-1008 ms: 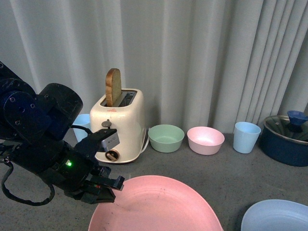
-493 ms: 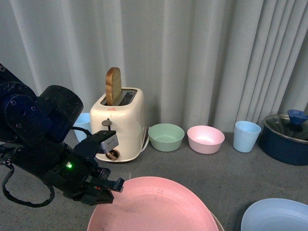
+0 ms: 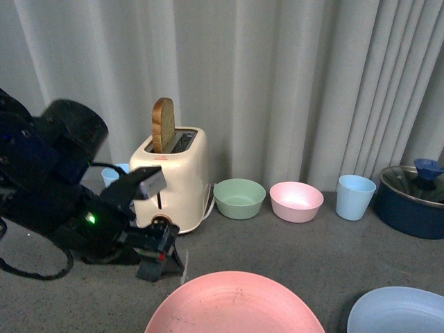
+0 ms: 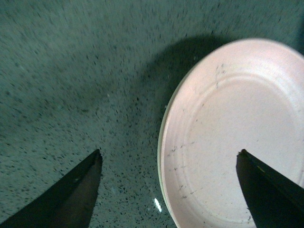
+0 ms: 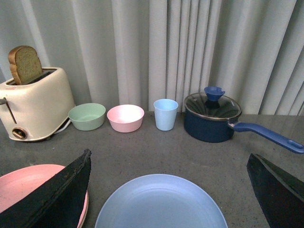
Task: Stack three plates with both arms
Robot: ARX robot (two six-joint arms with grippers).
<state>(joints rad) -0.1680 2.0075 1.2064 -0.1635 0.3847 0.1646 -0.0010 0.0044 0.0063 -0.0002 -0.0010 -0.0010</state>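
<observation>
The pink plate (image 3: pixel 236 305) lies flat at the table's front middle. It also shows in the left wrist view (image 4: pixel 237 133), where a thin pale cream rim (image 4: pixel 161 142) runs under its edge; the cream plate is otherwise hidden. The light blue plate (image 3: pixel 397 312) lies to its right, apart from it, and shows in the right wrist view (image 5: pixel 161 204). My left gripper (image 3: pixel 158 260) is open and empty, raised beside the pink plate's left edge, its jaws straddling that rim (image 4: pixel 168 152). My right gripper (image 5: pixel 168 154) is open and empty on the near side of the light blue plate.
A cream toaster (image 3: pixel 172 180) with a slice of bread stands at the back. To its right stand a green bowl (image 3: pixel 239 198), a pink bowl (image 3: pixel 296 201), a light blue cup (image 3: pixel 355 197) and a lidded dark blue pot (image 3: pixel 413 201). A grey curtain hangs behind.
My left gripper has drawn up a little, its jaws still straddling the pink plate's rim. The pink plate has dropped lower and lies flat.
</observation>
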